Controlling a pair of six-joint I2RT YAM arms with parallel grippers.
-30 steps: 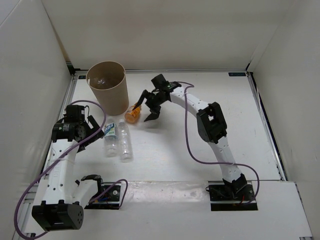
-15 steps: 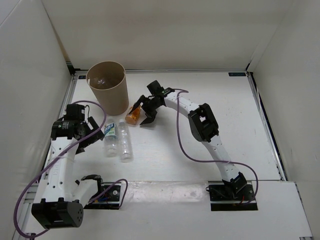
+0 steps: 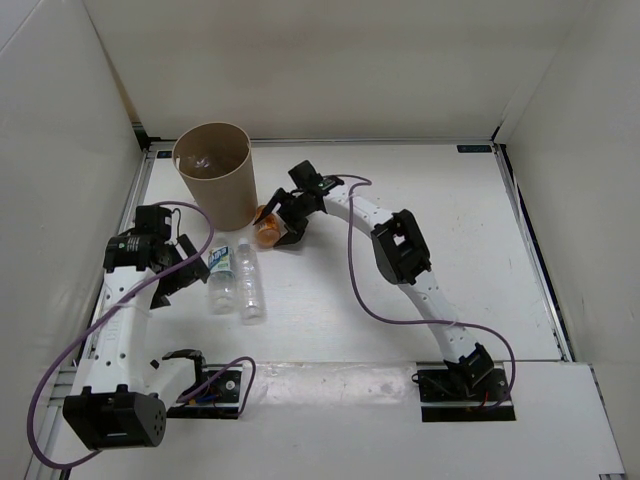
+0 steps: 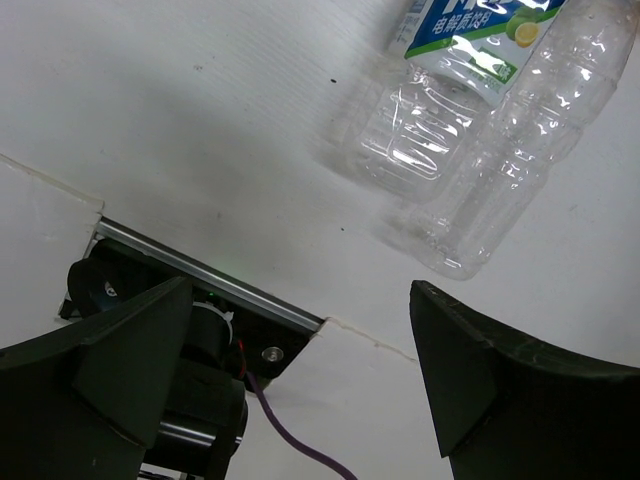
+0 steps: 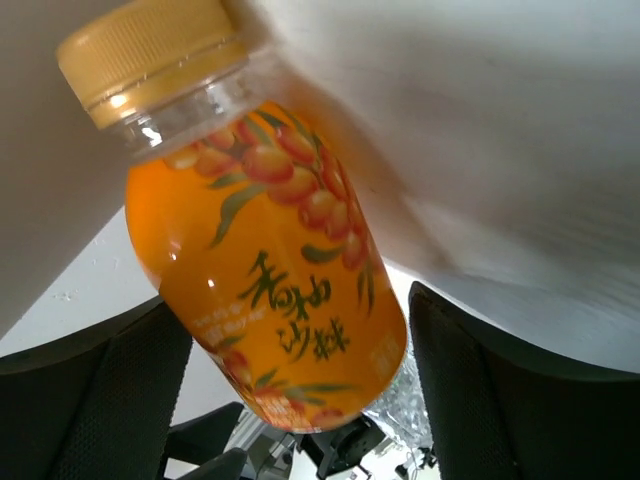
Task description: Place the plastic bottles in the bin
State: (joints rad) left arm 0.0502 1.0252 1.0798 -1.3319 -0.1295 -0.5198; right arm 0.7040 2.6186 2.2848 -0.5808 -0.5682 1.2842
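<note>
The orange bottle [image 3: 265, 230] with a yellow cap lies on the table just right of the tan bin [image 3: 213, 172]. My right gripper [image 3: 279, 224] is open with a finger on each side of the bottle. In the right wrist view the bottle [image 5: 265, 270] fills the gap between the fingers [image 5: 90, 390], with a small space on both sides. The white-green label bottle [image 3: 221, 273] and the plain clear bottle [image 3: 249, 285] lie side by side. My left gripper [image 3: 178, 275] is open and empty just left of them; both show in its wrist view, the labelled one [image 4: 450, 90] and the plain one [image 4: 515, 175]. A faint clear shape lies inside the bin.
White walls close in the table on the left, back and right. The bin stands at the back left corner. The left arm's base mount [image 4: 200, 320] and a purple cable [image 4: 290, 440] lie under the left gripper at the near edge.
My right gripper has moved left and down onto the orange bottle, so its open fingers now straddle it. My left gripper has shifted slightly and stays open beside the two clear bottles.
</note>
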